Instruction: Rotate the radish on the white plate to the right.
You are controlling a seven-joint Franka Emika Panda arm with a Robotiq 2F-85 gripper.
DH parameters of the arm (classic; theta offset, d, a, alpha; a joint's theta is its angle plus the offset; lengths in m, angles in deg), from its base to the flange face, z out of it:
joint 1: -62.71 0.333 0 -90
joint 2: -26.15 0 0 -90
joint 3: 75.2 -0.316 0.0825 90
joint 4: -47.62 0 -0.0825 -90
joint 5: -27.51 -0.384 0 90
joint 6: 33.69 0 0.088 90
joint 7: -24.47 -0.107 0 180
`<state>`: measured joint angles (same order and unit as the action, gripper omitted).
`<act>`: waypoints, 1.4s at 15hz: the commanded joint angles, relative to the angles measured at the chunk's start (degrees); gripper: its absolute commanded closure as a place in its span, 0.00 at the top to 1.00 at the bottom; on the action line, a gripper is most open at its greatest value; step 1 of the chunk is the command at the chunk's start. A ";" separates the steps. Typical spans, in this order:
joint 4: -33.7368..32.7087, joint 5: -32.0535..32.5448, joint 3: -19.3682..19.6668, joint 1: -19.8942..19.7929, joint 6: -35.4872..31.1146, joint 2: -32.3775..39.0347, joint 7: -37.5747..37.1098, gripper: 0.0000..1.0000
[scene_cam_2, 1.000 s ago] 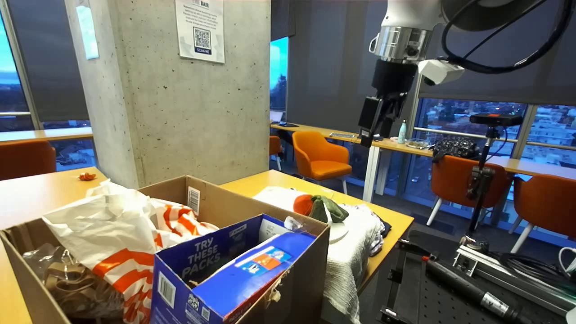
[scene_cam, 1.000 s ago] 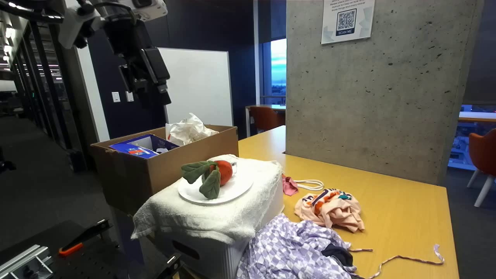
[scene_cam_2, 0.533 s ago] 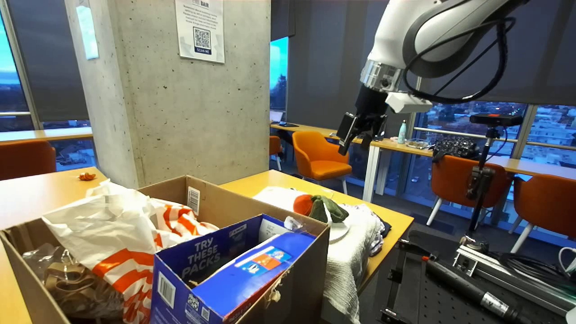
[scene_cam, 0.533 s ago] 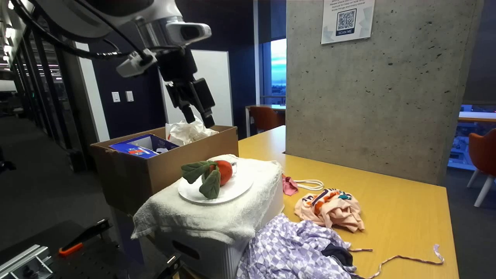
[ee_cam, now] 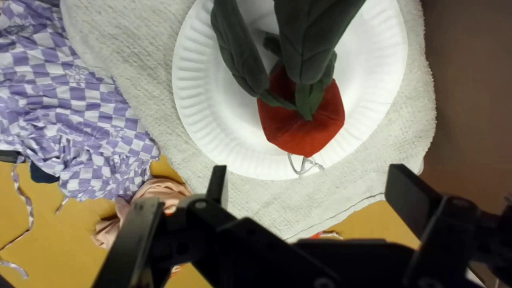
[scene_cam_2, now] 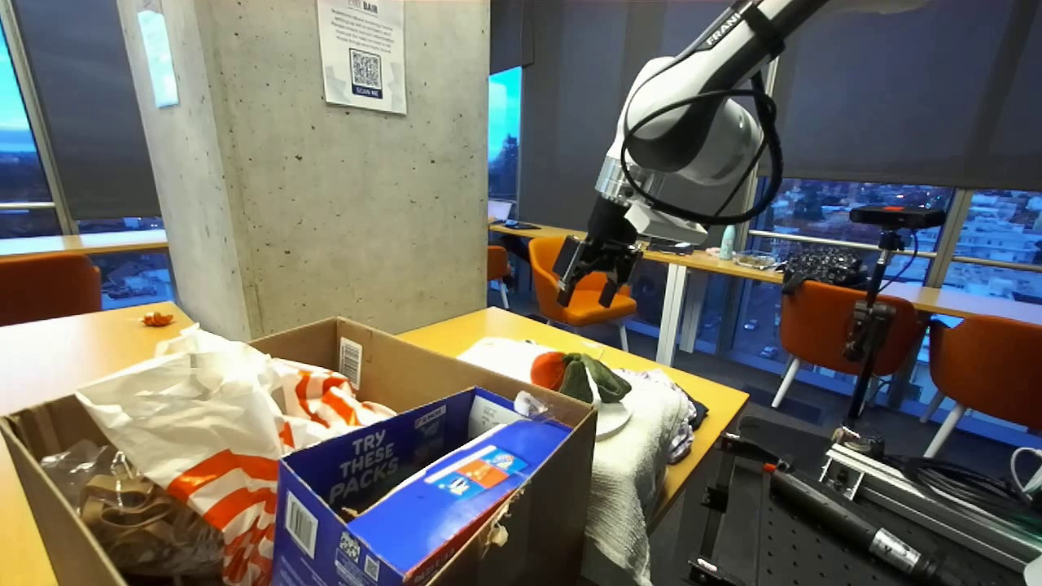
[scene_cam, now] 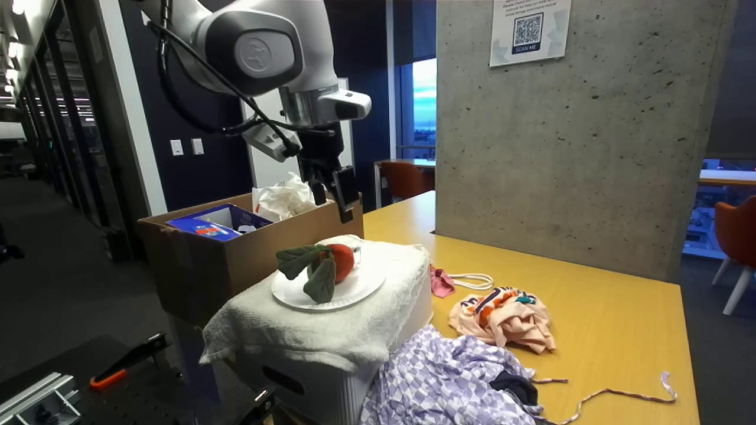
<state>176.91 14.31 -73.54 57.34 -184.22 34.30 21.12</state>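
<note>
In the wrist view I saw the gripper point(ee_cam: 309, 179) with its fingers point(ee_cam: 218, 184) spread wide, nothing held between them. Beyond them toward twelve o'clock, the radish point(ee_cam: 306, 130) lay on the white plate point(ee_cam: 192, 80), its red body near the six o'clock rim and its green leaves point(ee_cam: 308, 36) stretching to twelve. A clear loop point(ee_cam: 303, 166) showed at the body's tip. Purple checked cloth point(ee_cam: 88, 128) was heaped toward nine o'clock, and a peach cloth point(ee_cam: 160, 190), partly hidden by the gripper, toward seven.

In an exterior view the arm point(scene_cam: 254, 50) slanted down from eleven o'clock, and the gripper hung at twelve o'clock from the radish, well apart from it. The plate rested on a white cloth point(scene_cam: 295, 336); the leaves splayed toward nine and seven.

In an exterior view the arm slanted from one o'clock, the fingers parted, the radish at six o'clock beneath them with its leaves toward three. A cardboard box point(scene_cam_2: 562, 480), holding a blue carton point(scene_cam_2: 423, 505) and a crumpled white-and-orange bag point(scene_cam_2: 212, 407), hid part of the plate.
</note>
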 commanded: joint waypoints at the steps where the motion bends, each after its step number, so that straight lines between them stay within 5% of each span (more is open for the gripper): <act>1: -8.79 -3.16 -0.69 -0.38 6.63 6.76 2.39 1.00; 8: -17.26 -0.49 -0.69 1.00 17.57 13.84 -0.98 1.00; 19: -18.14 3.09 -0.08 3.27 18.42 18.67 -2.03 1.00; 20: -18.18 3.74 0.03 3.50 18.55 18.73 -2.30 0.95; 21: -18.31 4.50 0.15 3.71 18.62 18.98 -2.67 0.74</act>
<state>159.50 16.43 -74.12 60.01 -166.17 52.76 20.13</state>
